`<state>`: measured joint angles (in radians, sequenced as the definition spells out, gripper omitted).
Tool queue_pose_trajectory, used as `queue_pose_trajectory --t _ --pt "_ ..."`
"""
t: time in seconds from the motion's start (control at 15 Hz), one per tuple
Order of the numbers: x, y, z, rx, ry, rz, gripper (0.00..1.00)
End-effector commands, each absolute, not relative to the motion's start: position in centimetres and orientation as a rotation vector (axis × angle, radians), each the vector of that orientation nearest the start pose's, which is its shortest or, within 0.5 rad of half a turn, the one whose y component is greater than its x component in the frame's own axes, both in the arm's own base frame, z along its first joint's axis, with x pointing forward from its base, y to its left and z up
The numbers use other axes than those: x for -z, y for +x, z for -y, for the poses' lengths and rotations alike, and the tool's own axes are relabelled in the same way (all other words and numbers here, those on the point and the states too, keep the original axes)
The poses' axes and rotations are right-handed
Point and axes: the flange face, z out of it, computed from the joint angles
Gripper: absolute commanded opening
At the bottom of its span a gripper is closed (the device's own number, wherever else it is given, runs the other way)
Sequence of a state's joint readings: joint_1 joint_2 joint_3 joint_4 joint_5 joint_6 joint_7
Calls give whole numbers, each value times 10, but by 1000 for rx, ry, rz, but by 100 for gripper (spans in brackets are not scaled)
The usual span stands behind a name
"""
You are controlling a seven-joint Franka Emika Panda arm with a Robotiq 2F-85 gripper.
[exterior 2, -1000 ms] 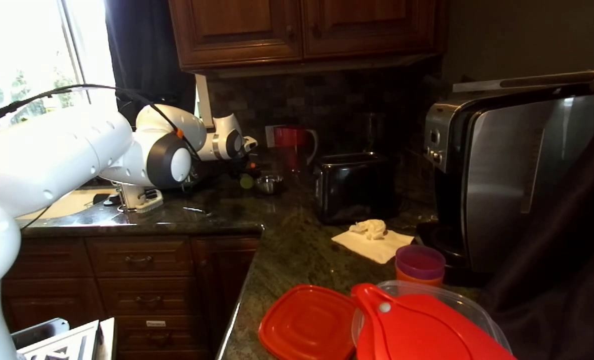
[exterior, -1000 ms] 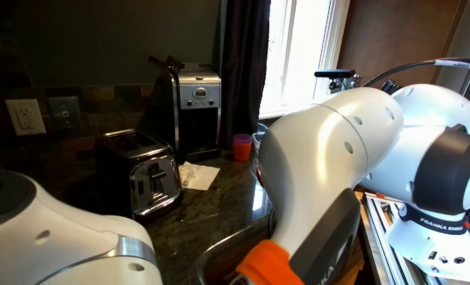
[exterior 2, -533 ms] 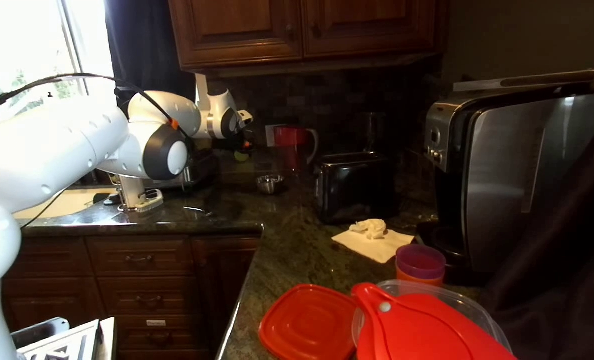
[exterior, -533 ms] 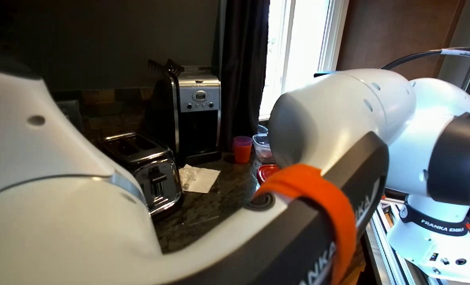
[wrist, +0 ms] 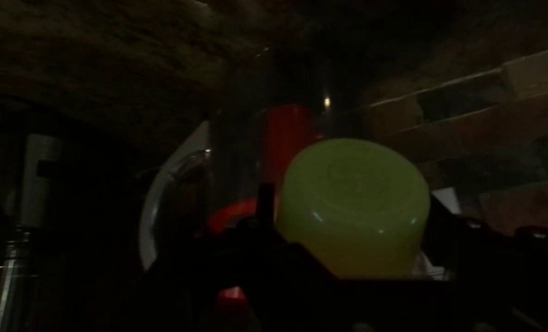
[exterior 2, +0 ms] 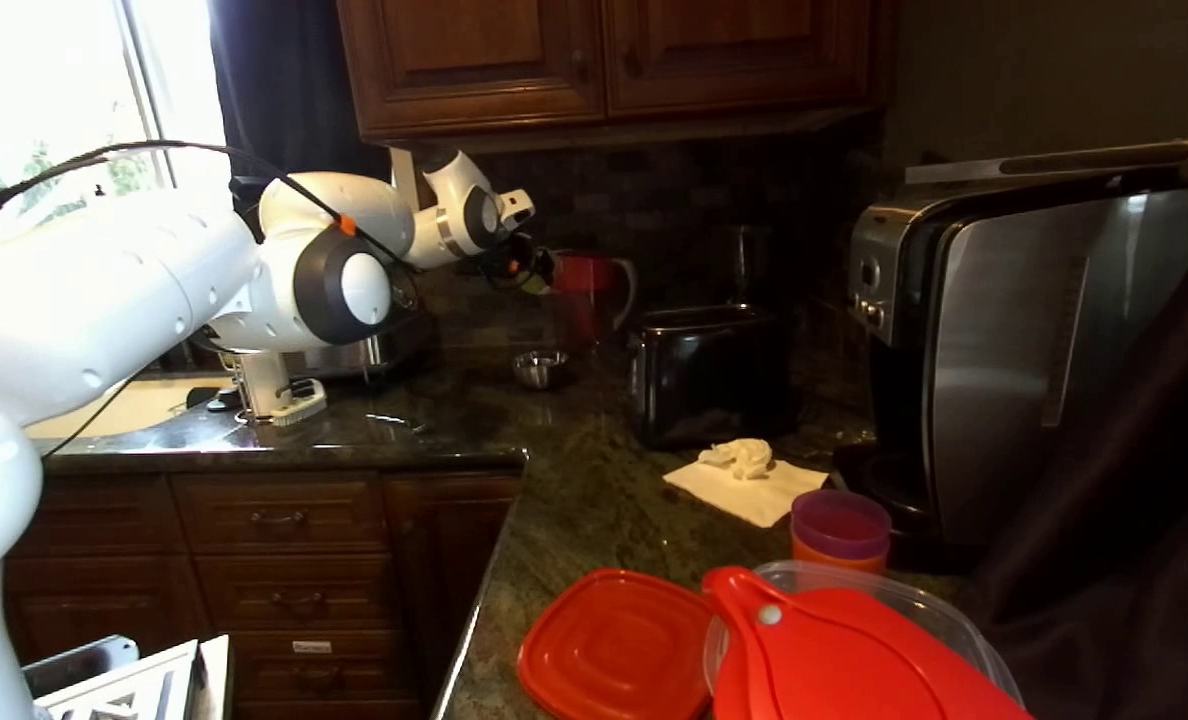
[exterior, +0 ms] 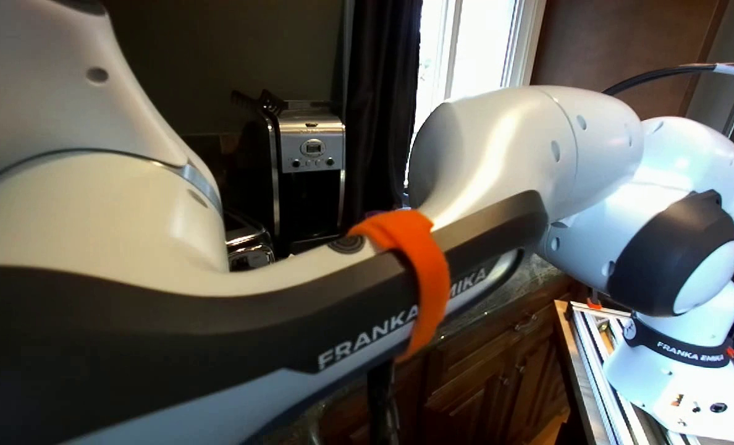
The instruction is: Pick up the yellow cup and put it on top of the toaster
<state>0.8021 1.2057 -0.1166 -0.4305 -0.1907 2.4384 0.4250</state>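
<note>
The yellow cup (wrist: 354,184) is pale yellow-green and sits between the two dark fingers in the wrist view, its round base facing away from the palm. My gripper (wrist: 349,193) is shut on it. In an exterior view my gripper (exterior 2: 517,266) is held in the air well above the counter, and a small part of the cup (exterior 2: 536,284) shows beside the red pitcher. The toaster (exterior 2: 709,385) stands on the counter to the right and lower. In an exterior view only a chrome corner of the toaster (exterior: 253,250) shows; my arm hides the rest.
A red-lidded pitcher (exterior 2: 584,295) stands behind the gripper, and a small metal bowl (exterior 2: 540,369) is below it. A coffee maker (exterior 2: 1029,350), a napkin (exterior 2: 729,490), stacked purple and orange cups (exterior 2: 840,522) and a red lid (exterior 2: 619,645) are around the toaster. Cabinets (exterior 2: 614,65) hang above.
My gripper has lifted the yellow cup off the counter level beside the metal bowl, then moved right toward the pitcher. The arm now covers most of the toaster in an exterior view.
</note>
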Motion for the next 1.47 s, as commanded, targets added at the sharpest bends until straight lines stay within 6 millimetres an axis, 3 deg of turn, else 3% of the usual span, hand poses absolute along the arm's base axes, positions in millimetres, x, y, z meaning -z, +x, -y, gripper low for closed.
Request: queue_pose_trajectory --t 0.0,0.27,0.33,0.4,0.47,0.53,1.0,1.33,1.4 --pt "-421 627 -575 1303 -2679 390 46" --pt "-432 629 -569 1428 -2714 173 46" --pt "-429 637 -562 1399 -2688 256 71" --pt "-430 636 -563 1409 -2692 228 71" --pt "-431 634 -564 1411 -2695 219 46" --pt "-428 634 -564 1387 -2694 230 46" --pt "-468 683 -494 1266 -2669 1 46" --pt "-454 695 -482 1153 -2635 27 46" --pt "-464 695 -479 1203 -2655 14 46"
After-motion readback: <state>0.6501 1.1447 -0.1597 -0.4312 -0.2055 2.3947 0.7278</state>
